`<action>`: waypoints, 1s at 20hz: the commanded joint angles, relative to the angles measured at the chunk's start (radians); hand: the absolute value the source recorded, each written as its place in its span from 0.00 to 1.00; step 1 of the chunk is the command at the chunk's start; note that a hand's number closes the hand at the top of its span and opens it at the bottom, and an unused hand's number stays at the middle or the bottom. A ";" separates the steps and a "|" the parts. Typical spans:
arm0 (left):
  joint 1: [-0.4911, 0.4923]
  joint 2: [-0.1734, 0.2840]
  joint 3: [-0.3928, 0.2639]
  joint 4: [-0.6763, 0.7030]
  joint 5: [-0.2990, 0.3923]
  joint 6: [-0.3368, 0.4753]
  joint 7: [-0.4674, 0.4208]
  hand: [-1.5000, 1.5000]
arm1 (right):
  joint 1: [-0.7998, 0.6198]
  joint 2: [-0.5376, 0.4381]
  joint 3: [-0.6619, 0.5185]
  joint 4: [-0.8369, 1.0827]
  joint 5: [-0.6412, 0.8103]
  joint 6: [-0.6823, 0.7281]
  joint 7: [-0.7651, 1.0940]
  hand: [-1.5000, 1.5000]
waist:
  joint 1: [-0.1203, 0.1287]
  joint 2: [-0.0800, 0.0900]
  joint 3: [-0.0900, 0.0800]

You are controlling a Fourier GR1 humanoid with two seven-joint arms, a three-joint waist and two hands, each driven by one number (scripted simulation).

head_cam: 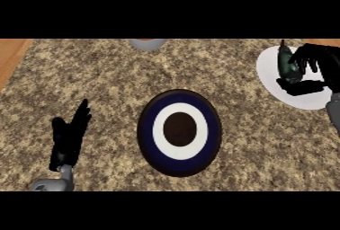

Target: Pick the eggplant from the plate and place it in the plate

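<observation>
Nearest, at the lower left, the left hand (68,137) rests above the speckled counter (100,90), its fingers straight and pressed together, pointing up the view and holding nothing. Its grey forearm comes in from the lower edge just below it.

In the middle of the counter, a little to the right of that hand, lies the dark plate (179,132): a navy rim, a white ring inside it and a dark brown centre. Nothing lies on it.

Farther off, at the upper right, the white plate (275,78) sits at the counter's edge, partly cut by the view's side. Over it is the right hand (312,67), fingers curled down and the thumb beneath, closing round the eggplant (287,63). The eggplant is a dark greenish, slim shape, standing nearly upright at the hand's left side, over the white plate; whether it touches the plate I cannot tell.

Farthest, at the top edge near the middle, a grey rounded object (148,43) shows only in part. Wood floor (13,54) shows at the upper left corner.
</observation>
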 commanded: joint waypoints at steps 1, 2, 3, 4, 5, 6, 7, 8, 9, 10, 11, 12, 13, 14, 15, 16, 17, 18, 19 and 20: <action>0.010 -0.056 -0.032 0.039 -0.031 0.022 -0.061 0.50 | -0.074 -0.048 -0.080 0.101 -0.030 0.012 0.012 1.00 | 0.017 0.006 0.000; 0.021 -0.055 -0.048 -0.045 -0.048 0.041 0.010 0.50 | -0.045 -0.025 -0.059 0.021 -0.013 0.018 0.098 1.00 | 0.013 0.002 0.000; 0.009 -0.011 -0.005 -0.021 -0.017 -0.008 0.006 0.50 | -0.059 -0.043 -0.079 0.070 -0.016 0.009 0.069 1.00 | 0.015 0.004 0.000; -0.009 0.002 0.033 0.026 0.009 -0.029 -0.042 0.50 | -0.092 -0.066 -0.093 0.137 -0.023 0.030 0.031 1.00 | 0.018 0.005 0.000; 0.005 -0.034 -0.022 -0.047 -0.023 0.005 0.024 0.50 | -0.133 -0.074 -0.104 0.242 -0.006 -0.002 0.004 1.00 | 0.026 0.007 0.001; -0.016 -0.046 -0.032 -0.021 -0.046 0.020 0.039 0.50 | -0.135 -0.071 -0.093 0.229 0.016 -0.018 0.034 1.00 | 0.021 0.006 0.001; -0.010 -0.035 -0.015 0.008 -0.030 -0.001 -0.010 0.50 | -0.172 -0.079 -0.112 0.358 0.023 -0.060 -0.037 1.00 | 0.033 0.011 0.001; -0.033 -0.032 0.000 0.029 -0.025 -0.008 -0.021 0.50 | -0.177 -0.095 -0.115 0.354 0.017 -0.028 -0.027 1.00 | 0.025 0.009 0.001; 0.020 -0.046 -0.022 0.032 -0.041 0.000 -0.062 0.50 | -0.241 -0.084 -0.094 0.401 0.048 -0.031 0.018 1.00 | 0.035 0.011 0.001; 0.041 -0.038 -0.031 -0.033 -0.019 -0.025 -0.039 0.50 | -0.238 -0.124 -0.131 0.487 0.038 -0.064 -0.065 1.00 | 0.052 0.016 0.002; 0.024 -0.020 -0.009 -0.011 -0.016 -0.035 -0.026 0.50 | -0.224 -0.105 -0.121 0.506 0.048 -0.087 -0.100 1.00 | 0.038 0.012 0.002; -0.026 -0.055 -0.046 0.012 -0.051 -0.004 -0.008 0.50 | -0.261 -0.090 -0.109 0.556 0.077 -0.119 -0.064 1.00 | 0.055 0.022 0.003; -0.051 -0.028 -0.006 -0.013 -0.017 -0.021 0.028 0.50 | -0.265 -0.090 -0.112 0.586 0.082 -0.138 -0.075 1.00 | 0.061 0.023 0.003; -0.019 -0.017 -0.006 -0.024 -0.019 -0.033 0.038 0.50 | -0.244 -0.140 -0.123 0.573 0.067 -0.090 -0.116 1.00 | 0.037 0.013 0.002; 0.034 -0.068 -0.060 -0.047 -0.053 0.004 -0.015 0.50 | -0.286 -0.141 -0.119 0.632 0.088 -0.102 -0.082 1.00 | 0.061 0.020 0.003; -0.070 -0.024 0.008 0.016 -0.011 -0.033 0.011 0.50 | -0.296 -0.152 -0.098 0.648 0.111 -0.084 -0.077 1.00 | 0.056 0.024 0.003; -0.029 -0.037 -0.014 0.000 -0.029 -0.023 -0.011 0.50 | -0.270 -0.134 -0.102 0.673 0.108 -0.096 -0.099 1.00 | 0.054 0.021 0.003; -0.023 -0.021 -0.012 -0.039 -0.033 -0.024 0.003 0.50 | -0.291 -0.159 -0.092 0.691 0.118 -0.044 -0.082 1.00 | 0.060 0.021 0.003; -0.034 -0.047 -0.030 0.008 -0.045 -0.013 -0.002 0.50 | -0.273 -0.130 -0.081 0.710 0.132 -0.079 -0.095 1.00 | 0.064 0.027 0.003; -0.022 -0.028 -0.006 0.032 -0.014 -0.049 -0.048 0.50 | -0.280 -0.181 -0.086 0.730 0.125 0.006 -0.109 1.00 | 0.070 0.032 0.003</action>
